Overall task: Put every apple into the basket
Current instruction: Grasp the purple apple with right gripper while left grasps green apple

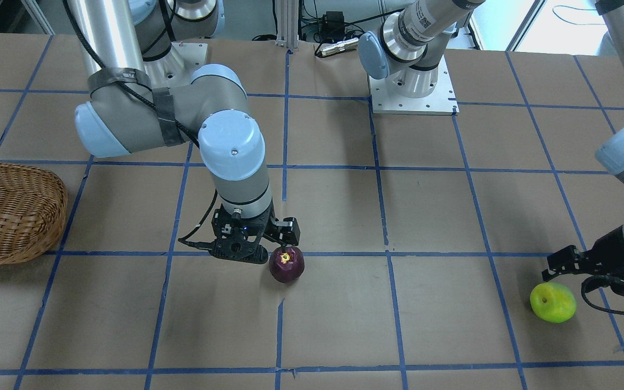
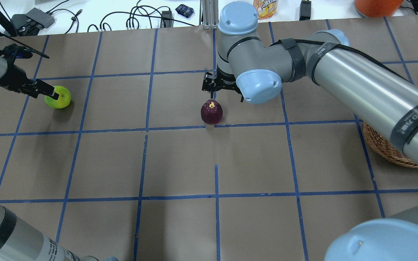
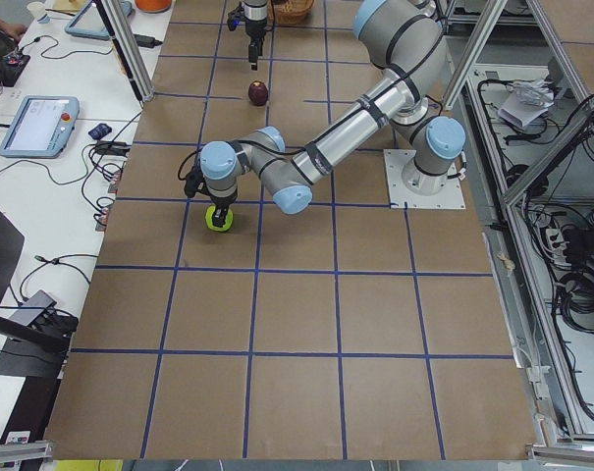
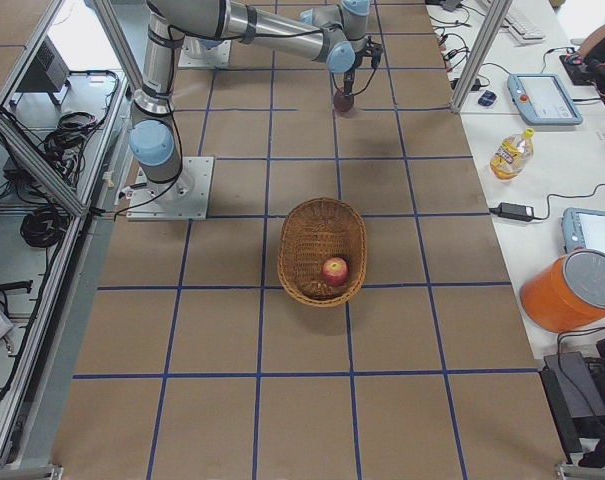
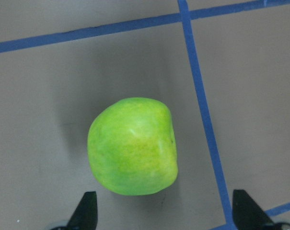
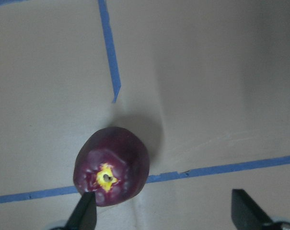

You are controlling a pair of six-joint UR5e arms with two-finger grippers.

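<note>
The yellow-green apple [image 2: 58, 97] lies on the table at the far left, and sits near the middle of the left wrist view [image 5: 132, 146]. My left gripper [image 5: 166, 215] is open, just above and beside it, not holding it. The dark purple apple [image 2: 211, 111] sits mid-table with its stem dimple up. My right gripper [image 6: 165, 215] is open just above it, one fingertip [image 6: 85, 213] over the apple [image 6: 111, 165] and the other well off to its side. The red apple [image 4: 334, 271] lies inside the wicker basket [image 4: 300, 250].
The basket [image 2: 386, 148] stands on the robot's right side, partly hidden under the right arm in the overhead view. The table is brown paper with a blue tape grid. Cables, a bottle and an orange tub lie on the side bench beyond the table edge.
</note>
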